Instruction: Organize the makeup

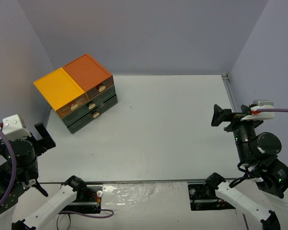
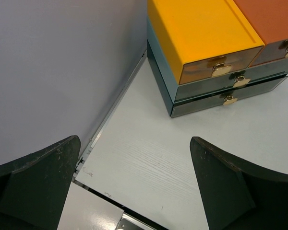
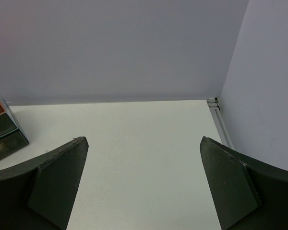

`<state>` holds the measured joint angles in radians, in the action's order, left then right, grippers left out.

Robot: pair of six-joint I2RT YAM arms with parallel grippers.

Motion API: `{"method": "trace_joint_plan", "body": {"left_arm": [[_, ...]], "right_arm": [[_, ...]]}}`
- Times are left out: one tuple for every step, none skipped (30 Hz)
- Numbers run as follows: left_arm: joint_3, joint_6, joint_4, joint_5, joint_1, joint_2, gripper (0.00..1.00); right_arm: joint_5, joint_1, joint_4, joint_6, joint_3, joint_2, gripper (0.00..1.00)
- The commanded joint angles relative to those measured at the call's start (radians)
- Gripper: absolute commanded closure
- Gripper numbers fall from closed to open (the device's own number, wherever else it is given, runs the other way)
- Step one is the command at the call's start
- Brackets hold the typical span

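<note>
1. No makeup shows in any of the three views: no brushes, pencils, compacts, jar or curler lie ahead of, beneath or between either claw. Whether it sits inside the closed drawers cannot be told, though the smoky fronts show nothing readable.

2. The drawer cabinet [image 2: 216, 48], with its yellow and orange tops, stands ahead of the left claw [image 2: 134, 191] and a little to its right, backed toward the corner of the walls. All the drawers in view look pushed in, their gold handles [image 2: 229, 99] facing out toward the open table. That placing leaves the fronts free to be pulled without the cabinet blocking a reach.

3. The left claw is spread wide and pinches nothing. It hangs above the table [image 1: 168, 120] with bare white surface between its fingers, well apart from the cabinet.

4. The right claw [image 1: 221, 116] is likewise spread wide with nothing in it. It is raised at the far side from the cabinet, which shows only as a sliver at the left edge of its wrist view.

5. Judging from this, both arms are parked clear at the sides. Either the sorting is done or nothing is laid out; the frames do not settle which.
</note>
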<state>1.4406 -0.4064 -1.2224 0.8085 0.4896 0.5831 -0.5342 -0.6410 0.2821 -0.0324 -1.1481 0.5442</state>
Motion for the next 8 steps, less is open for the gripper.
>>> {"method": "trace_joint_plan", "body": {"left_arm": [[0.004, -0.017, 0.05, 0.006, 0.0, 0.032, 0.03], [0.0, -0.019, 0.051, 0.006, -0.001, 0.031, 0.03], [-0.003, -0.022, 0.052, 0.006, -0.002, 0.031, 0.03], [-0.005, -0.023, 0.053, 0.003, -0.001, 0.031, 0.03], [-0.006, -0.024, 0.055, 0.002, 0.0, 0.031, 0.03], [-0.007, -0.025, 0.056, 0.0, 0.0, 0.032, 0.03], [-0.008, -0.026, 0.058, -0.002, 0.0, 0.035, 0.03], [-0.008, -0.026, 0.06, -0.003, 0.0, 0.037, 0.03]], "right_arm": [[0.007, 0.003, -0.055, -0.024, -0.032, 0.026, 0.0], [0.009, 0.003, -0.055, -0.024, -0.032, 0.027, 0.0], [0.011, 0.003, -0.055, -0.024, -0.035, 0.03, 0.0], [0.011, 0.003, -0.056, -0.026, -0.036, 0.033, 0.0], [0.011, 0.003, -0.057, -0.027, -0.037, 0.035, 0.0], [0.012, 0.003, -0.057, -0.031, -0.04, 0.037, 0.0], [0.013, 0.003, -0.058, -0.035, -0.042, 0.039, 0.0], [0.013, 0.001, -0.06, -0.04, -0.044, 0.042, 0.0]]}}
